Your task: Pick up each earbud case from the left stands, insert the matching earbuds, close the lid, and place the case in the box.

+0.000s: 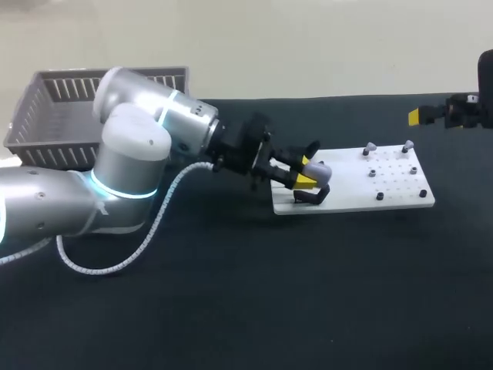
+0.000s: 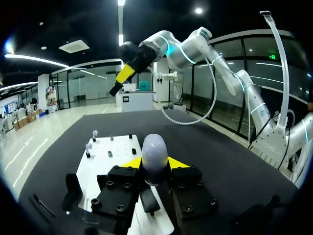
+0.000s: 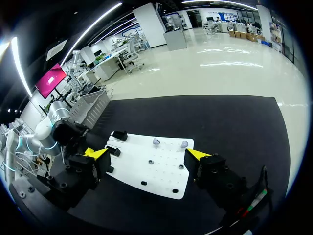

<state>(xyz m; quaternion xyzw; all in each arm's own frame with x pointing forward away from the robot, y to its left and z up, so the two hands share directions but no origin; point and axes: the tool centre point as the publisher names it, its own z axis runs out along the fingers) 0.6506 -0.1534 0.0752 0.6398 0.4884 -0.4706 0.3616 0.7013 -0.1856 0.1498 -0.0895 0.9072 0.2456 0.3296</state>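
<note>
**Q:** Where is the case (image 2: 154, 147)?

**A:** It is between the yellow tips of the left gripper (image 2: 155, 162), which pinches it from two sides. In the head view it hangs over the left end of the white board (image 1: 400, 193), just above a black stand (image 1: 312, 197). Whether it touches the stand cannot be told.

**Q:** How does its long axis lie?

**A:** The case is egg-shaped, and its long axis runs along the fingers. The rounded end points out ahead of the gripper. In the head view that end faces along the board, toward the two earbuds (image 1: 370, 148) on pegs near the board's right end.

**Q:** And the other arm?

**A:** The right gripper (image 3: 147, 153) is in the air off the board's far right corner, well apart from the case. Its fingers are spread wide with nothing between them, and its wrist view looks down on the board and both earbuds.

**Q:** Where is the box (image 1: 46, 116)?

**A:** It is a grey slatted box at the table's rear left, behind the left arm and well apart from the board.
</note>
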